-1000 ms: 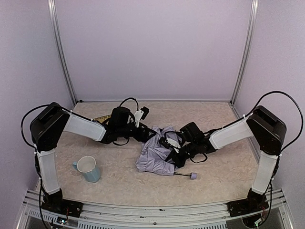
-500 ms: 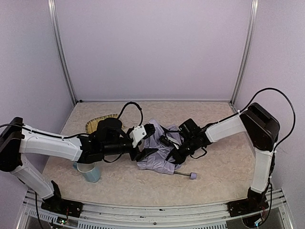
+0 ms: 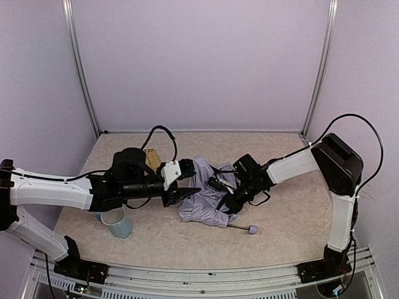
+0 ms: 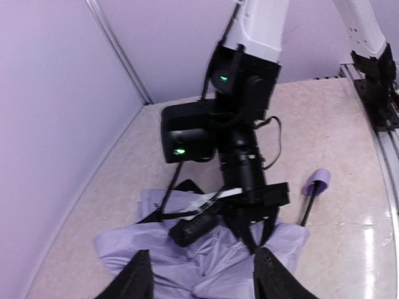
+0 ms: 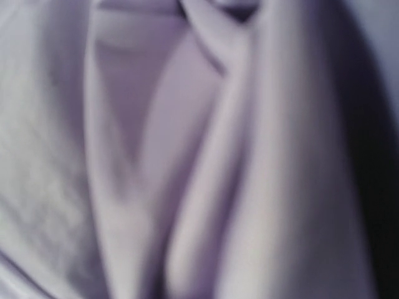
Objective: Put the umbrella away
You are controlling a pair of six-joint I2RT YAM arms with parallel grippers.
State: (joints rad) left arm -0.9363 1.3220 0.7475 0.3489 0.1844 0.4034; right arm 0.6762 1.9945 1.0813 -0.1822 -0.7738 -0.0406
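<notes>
The umbrella (image 3: 202, 202) lies collapsed mid-table, a crumpled lavender heap with black lining and ribs showing. Its thin shaft ends in a lavender knob (image 3: 252, 230) at the front right. My left gripper (image 3: 191, 193) is open at the heap's left edge; in the left wrist view its fingers (image 4: 141, 278) are well above the fabric (image 4: 206, 265). My right gripper (image 3: 227, 200) presses down into the fabric from the right and looks pinched shut on a fold, as the left wrist view (image 4: 260, 240) shows. The right wrist view is filled with blurred fabric (image 5: 199, 162); its fingers are hidden.
A pale blue mug (image 3: 117, 223) stands at the front left, partly under my left forearm. A woven yellow basket (image 3: 150, 158) shows behind the left arm. Lavender walls with metal posts close in the table on three sides.
My left arm has risen and turned, and its open gripper now points at the umbrella's left edge. The right gripper has stayed on the fabric.
</notes>
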